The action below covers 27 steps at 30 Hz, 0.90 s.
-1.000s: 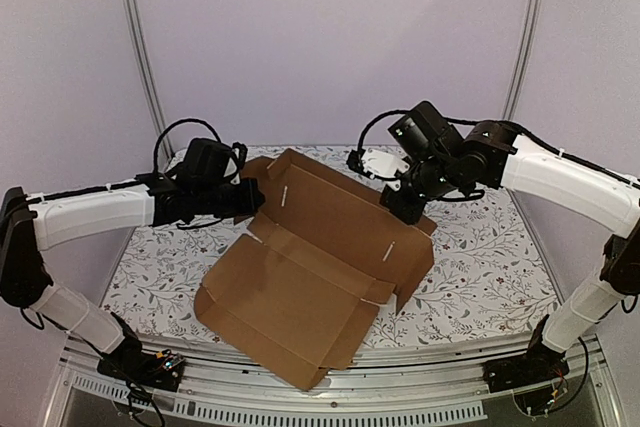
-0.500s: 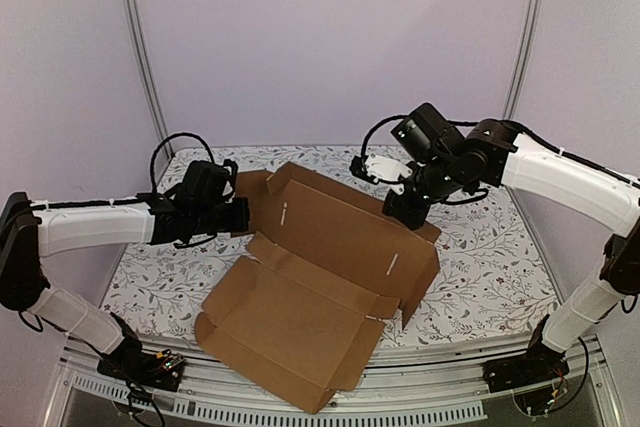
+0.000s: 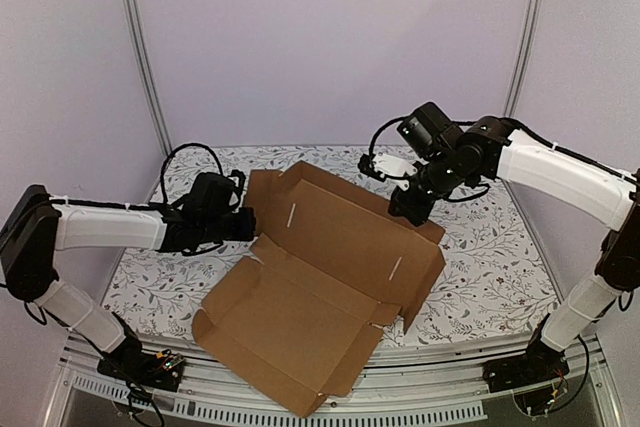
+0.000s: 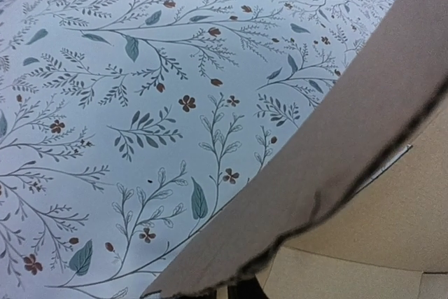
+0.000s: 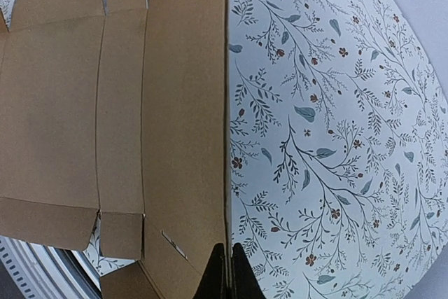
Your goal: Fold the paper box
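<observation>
Top external shows us the box (image 3: pixel 300 297), matte brown corrugated board with slots, lying on the floral tabletop (image 3: pixel 490 267), back panel raised. Our right claw (image 5: pixel 225 253) is pinched tight on that panel's thin edge; left claw (image 3: pixel 240 224) sits at a side flap, nearly shut

Paper box (image 3: pixel 300 297) on table (image 3: pixel 490 267)

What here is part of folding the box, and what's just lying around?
For the job: paper box, right gripper pinching its raised panel, left gripper by its left flap.
Not part of it: floral table cover, metal frame posts.
</observation>
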Each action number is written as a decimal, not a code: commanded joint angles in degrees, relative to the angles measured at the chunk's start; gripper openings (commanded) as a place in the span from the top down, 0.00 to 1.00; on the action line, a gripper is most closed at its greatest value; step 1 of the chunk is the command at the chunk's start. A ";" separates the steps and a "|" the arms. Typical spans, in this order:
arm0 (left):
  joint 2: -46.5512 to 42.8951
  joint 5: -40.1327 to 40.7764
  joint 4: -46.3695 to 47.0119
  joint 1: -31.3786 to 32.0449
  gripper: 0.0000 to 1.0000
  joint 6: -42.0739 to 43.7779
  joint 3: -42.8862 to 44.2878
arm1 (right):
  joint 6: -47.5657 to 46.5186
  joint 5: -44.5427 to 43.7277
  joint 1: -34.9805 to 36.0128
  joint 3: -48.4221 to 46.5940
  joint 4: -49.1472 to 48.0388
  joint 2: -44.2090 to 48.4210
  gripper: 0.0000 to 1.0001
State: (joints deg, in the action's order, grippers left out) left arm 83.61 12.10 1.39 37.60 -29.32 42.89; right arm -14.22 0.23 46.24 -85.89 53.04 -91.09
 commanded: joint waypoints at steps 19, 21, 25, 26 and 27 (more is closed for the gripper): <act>9.81 -1.66 0.06 -1.35 0.95 -1.09 -0.36 | -0.46 5.03 -2.31 0.63 -0.13 -2.86 1.00; 10.51 -1.78 -0.34 -1.31 0.95 -1.17 -0.19 | -0.42 5.04 -2.37 0.68 -0.32 -2.95 1.00; 11.04 -1.36 -1.13 -1.31 0.96 -1.09 -0.09 | -0.24 4.60 -2.38 0.72 -0.56 -2.95 1.00; 11.00 -1.14 -1.20 -1.31 0.96 -1.01 -0.01 | -0.14 4.34 -2.44 0.72 -0.67 -3.00 1.00; 10.96 -0.86 -2.27 -1.31 0.96 -0.91 0.12 | -0.07 4.20 -2.46 0.76 -0.73 -3.03 1.00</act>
State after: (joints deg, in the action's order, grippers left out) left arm 93.80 10.37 1.72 36.73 -30.24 42.94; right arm -14.37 3.60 44.16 -85.58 53.58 -93.60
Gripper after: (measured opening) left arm 0.038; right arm 0.005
